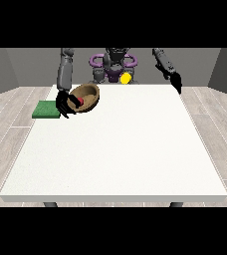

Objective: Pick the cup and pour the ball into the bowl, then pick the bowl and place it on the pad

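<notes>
We see a large white worktop (pixel 120 149) filling most of the view, standing on a pale wood-plank floor (pixel 6 114) between grey walls. Behind its far edge stands the dark grey robot (pixel 114 62), with purple rings at its hips.

Next in size is the bowl (pixel 87 96), a brown, wood-coloured dish with a darker inside. It is lifted off the worktop and tilted so that its opening faces toward us, above the far left part of the surface. The robot hand at the view's left (pixel 64 105) holds it at its lower left rim, with dark fingers curled round the edge.

Just left of the bowl, the pad (pixel 46 109) lies flat at the worktop's left edge. It is a green rectangle, and the holding hand overlaps its right end in our view; we cannot tell whether the bowl touches it.

The robot hand at the view's right (pixel 176 83) hangs above the far right corner, well apart from the other things; we cannot tell how its fingers lie.

The cup (pixel 126 78) is yellow and lies at the far edge near the robot's waist.

Smallest is the ball (pixel 80 100), a red spot inside the bowl, close to the holding fingers.
</notes>
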Controlling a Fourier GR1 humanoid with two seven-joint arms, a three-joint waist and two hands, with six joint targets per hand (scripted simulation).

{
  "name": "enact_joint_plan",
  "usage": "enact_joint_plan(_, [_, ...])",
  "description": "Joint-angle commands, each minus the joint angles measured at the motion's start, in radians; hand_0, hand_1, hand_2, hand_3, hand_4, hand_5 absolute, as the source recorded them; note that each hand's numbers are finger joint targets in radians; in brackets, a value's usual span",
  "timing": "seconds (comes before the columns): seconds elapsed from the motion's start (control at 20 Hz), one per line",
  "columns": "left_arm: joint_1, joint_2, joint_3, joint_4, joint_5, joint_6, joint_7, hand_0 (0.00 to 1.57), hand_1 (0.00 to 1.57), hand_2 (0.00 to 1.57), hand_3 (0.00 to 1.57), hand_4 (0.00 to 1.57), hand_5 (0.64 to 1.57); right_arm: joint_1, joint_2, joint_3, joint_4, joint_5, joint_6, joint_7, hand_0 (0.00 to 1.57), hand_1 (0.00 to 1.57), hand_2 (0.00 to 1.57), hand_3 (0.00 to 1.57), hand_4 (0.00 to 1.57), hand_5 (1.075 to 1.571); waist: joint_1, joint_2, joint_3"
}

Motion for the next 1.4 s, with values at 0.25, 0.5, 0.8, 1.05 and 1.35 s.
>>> enact_joint_plan(0.25, [0.009,-0.04,-0.027,0.056,-0.012,-0.001,0.036,0.0,0.0,0.0,0.0,0.0,0.712,-0.002,-0.103,0.046,0.024,0.053,-0.033,0.47,1.57,1.57,1.57,1.57,1.15,1.571,0.05,-0.074,0.0665])
enact_joint_plan(0.5, [0.054,-0.04,0.019,0.134,0.02,-0.001,0.078,0.0,0.0,0.0,0.0,0.0,0.724,0.009,-0.243,0.152,-0.042,0.137,0.105,0.68,1.57,1.57,1.57,1.57,1.29,1.562,-0.038,-0.227,0.0685])
enact_joint_plan(0.8, [0.129,-0.035,0.067,0.222,0.031,0.043,-0.003,0.0,0.0,0.0,0.0,0.0,0.732,-0.072,-0.484,0.267,-0.202,0.26,0.32,0.786,1.57,1.57,1.57,1.57,1.57,1.561,-0.163,-0.306,0.0703])
enact_joint_plan(1.05, [0.15,0.017,0.114,0.253,0.039,0.071,-0.041,0.0,0.0,0.0,0.0,0.0,0.717,-0.179,-0.452,0.287,-0.319,0.304,0.411,0.898,1.57,1.57,1.57,1.57,1.57,1.543,-0.233,-0.286,0.0741])
enact_joint_plan(1.35, [0.103,0.172,0.25,0.284,0.14,-0.007,-0.214,0.0,0.0,0.0,0.0,0.0,0.67,-0.188,-0.477,0.15,-0.203,0.289,0.323,0.699,1.57,1.57,1.57,1.47,1.57,1.534,-0.268,-0.078,0.0752])
